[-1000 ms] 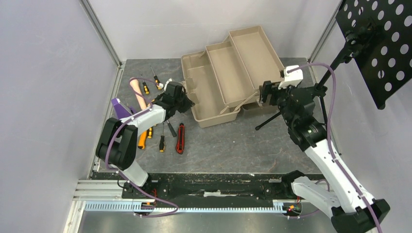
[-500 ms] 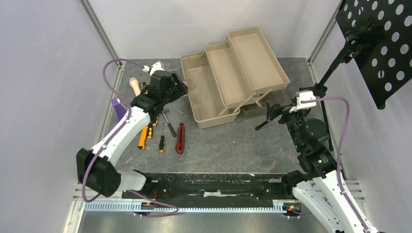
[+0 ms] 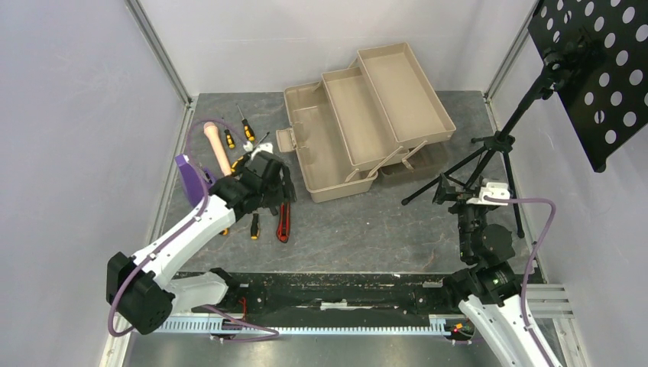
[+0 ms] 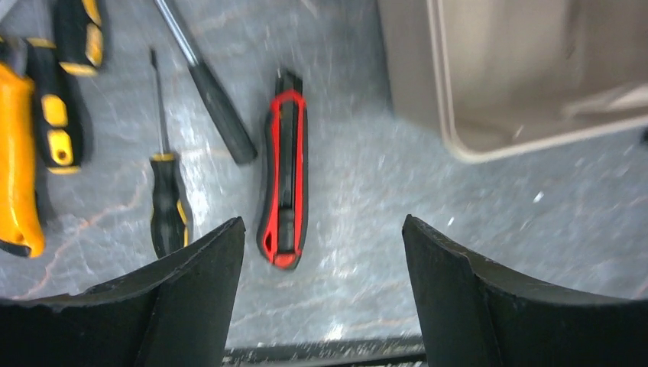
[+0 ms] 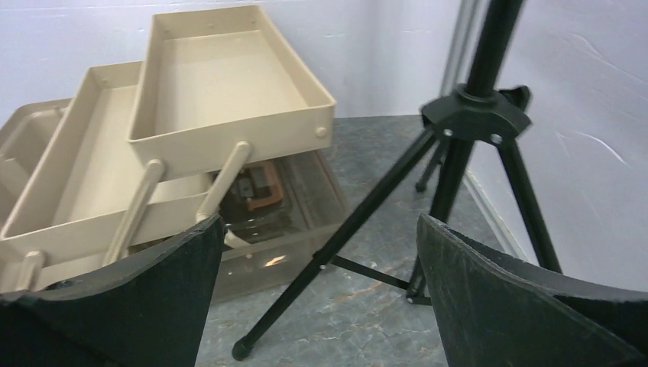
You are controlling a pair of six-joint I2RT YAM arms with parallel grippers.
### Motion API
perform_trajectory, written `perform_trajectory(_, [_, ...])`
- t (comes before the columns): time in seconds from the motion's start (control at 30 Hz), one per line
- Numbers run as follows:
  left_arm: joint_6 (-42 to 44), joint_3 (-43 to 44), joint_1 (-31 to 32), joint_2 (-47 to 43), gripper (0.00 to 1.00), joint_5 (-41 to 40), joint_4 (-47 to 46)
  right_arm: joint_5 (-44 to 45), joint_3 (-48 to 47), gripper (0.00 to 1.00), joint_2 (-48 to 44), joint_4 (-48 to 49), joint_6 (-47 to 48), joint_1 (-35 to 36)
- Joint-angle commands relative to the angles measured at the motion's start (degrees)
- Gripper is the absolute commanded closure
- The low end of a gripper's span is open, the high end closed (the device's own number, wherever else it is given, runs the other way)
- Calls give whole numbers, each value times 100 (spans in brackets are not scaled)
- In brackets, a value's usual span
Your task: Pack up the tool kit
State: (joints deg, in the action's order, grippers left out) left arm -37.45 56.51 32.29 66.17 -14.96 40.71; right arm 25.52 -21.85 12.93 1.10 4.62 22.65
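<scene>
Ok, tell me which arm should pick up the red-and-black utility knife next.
Left. The left gripper is open just above the utility knife. The right gripper, also open, sits by the tripod, on the other side of the toolbox.

Overhead plus close wrist views, shared toolbox (image 3: 313,145)

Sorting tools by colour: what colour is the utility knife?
The utility knife is red and black; left wrist view shows it best.

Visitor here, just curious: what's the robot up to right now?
Both open, empty: left gripper by the utility knife, right gripper near the tripod. Toolbox open, screwdrivers loose beside it. Nothing blocks the knife.
</scene>
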Motion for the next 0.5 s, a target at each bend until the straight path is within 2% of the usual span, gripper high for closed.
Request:
perform_trajectory(0.0, [-174,-355,552,221,18,-81,253,799,284,2,-366,434,89,16])
perform_trajectory(0.13, [-425,-641,673,640,23,56,51,975,581,2,-756,689,243,33])
perform_trajectory(0.3, [-627,-1081,643,955,25,-155,-472,636,930,2,-1079,939,400,42])
perform_trajectory(0.47, [-579,-1135,551,1581,27,38,-711,521,1054,2,-1210,1038,436,50])
